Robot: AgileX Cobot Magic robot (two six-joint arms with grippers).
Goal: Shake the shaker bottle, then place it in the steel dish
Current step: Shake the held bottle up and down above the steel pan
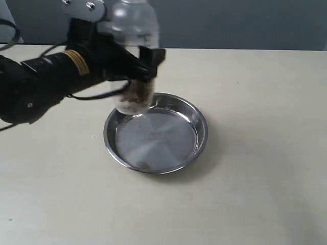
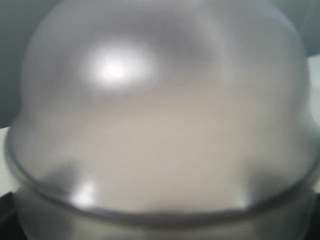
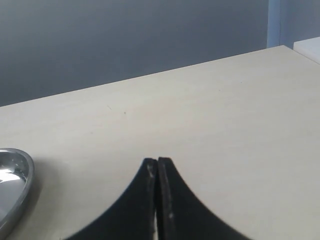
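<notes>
My left gripper (image 1: 144, 64) clamps the blurred shaker bottle (image 1: 134, 28), whose print I can't read. The steel dish (image 1: 203, 127) sits below those jaws, seemingly untouched. My right gripper's (image 3: 157, 172) jaws are pressed together.

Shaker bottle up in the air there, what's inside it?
Brown bits lie low in the shaker bottle. The left gripper covers its middle, and the frosted dome hides anything higher up.

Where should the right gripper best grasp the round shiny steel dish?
Probably its rolled rim on the right side, from above, one finger inside and one outside. The round shallow steel dish lies flat, is too wide to span, and its left side sits under the held clear plastic shaker bottle.
</notes>
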